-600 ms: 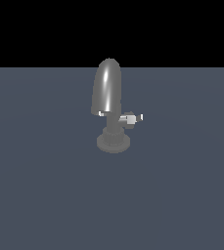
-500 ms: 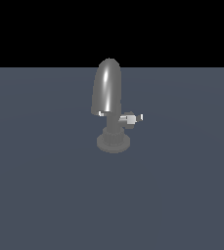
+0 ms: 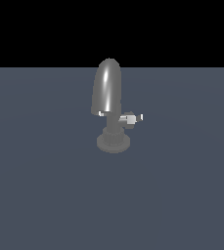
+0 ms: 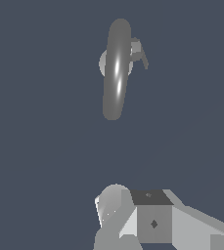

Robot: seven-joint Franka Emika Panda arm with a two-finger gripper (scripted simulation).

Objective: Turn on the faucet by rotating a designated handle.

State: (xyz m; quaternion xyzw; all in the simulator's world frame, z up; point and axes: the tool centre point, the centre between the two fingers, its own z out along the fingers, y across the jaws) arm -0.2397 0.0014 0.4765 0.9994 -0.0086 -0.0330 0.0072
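Note:
The faucet [image 3: 107,90] stands upright on the floor in the middle of the exterior view, a glossy grey rounded spout on a short stem and a round ribbed base [image 3: 113,142]. The handle [image 3: 131,118] is a stubby knob with a light-tipped bar, sticking out of the stem toward the exterior view's right. The wrist view looks down on the faucet [image 4: 117,68] and the handle [image 4: 139,52] from well above. Grey and white blocks of my gripper [image 4: 147,217] show at that picture's edge, far from the faucet. Its fingers do not show clearly. The arm is out of the exterior view.
A flat dark blue-grey floor [image 3: 45,195] spreads all around the faucet, under a black background. Nothing else shows.

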